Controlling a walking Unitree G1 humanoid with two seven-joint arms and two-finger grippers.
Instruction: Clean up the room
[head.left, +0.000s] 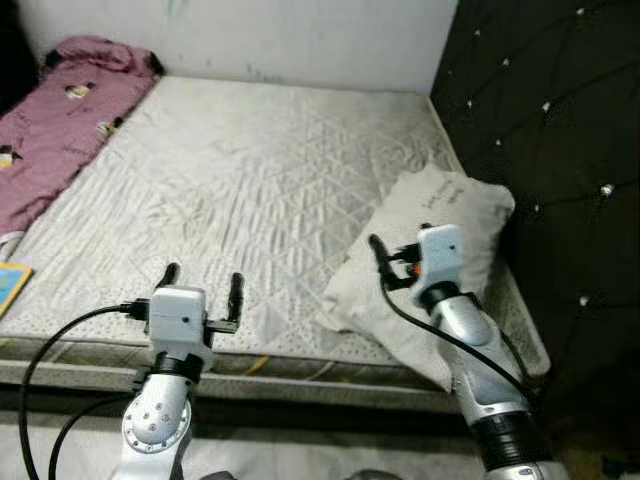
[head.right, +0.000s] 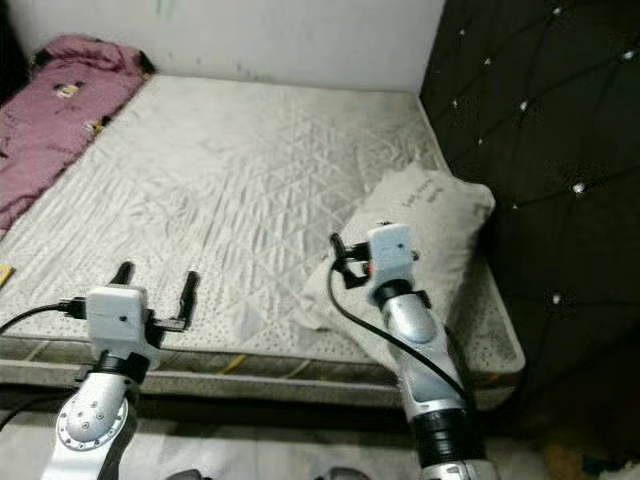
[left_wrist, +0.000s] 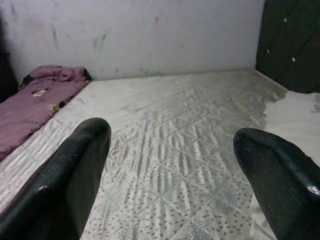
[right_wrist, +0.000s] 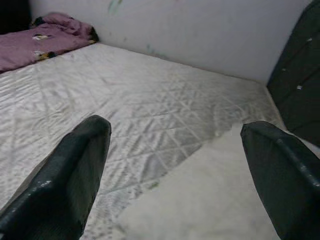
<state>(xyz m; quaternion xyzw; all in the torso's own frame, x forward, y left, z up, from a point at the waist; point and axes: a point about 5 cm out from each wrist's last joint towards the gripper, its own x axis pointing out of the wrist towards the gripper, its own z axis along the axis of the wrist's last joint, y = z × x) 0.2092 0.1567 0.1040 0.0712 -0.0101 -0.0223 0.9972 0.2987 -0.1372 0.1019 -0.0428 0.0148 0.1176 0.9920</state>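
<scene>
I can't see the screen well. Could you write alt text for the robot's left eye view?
A bare quilted white mattress fills the picture, with a white pillow at its right against a dark tufted headboard. The open right gripper hovers over the pillow, the open left gripper over the near edge. A crumpled pink blanket lies far left.
</scene>
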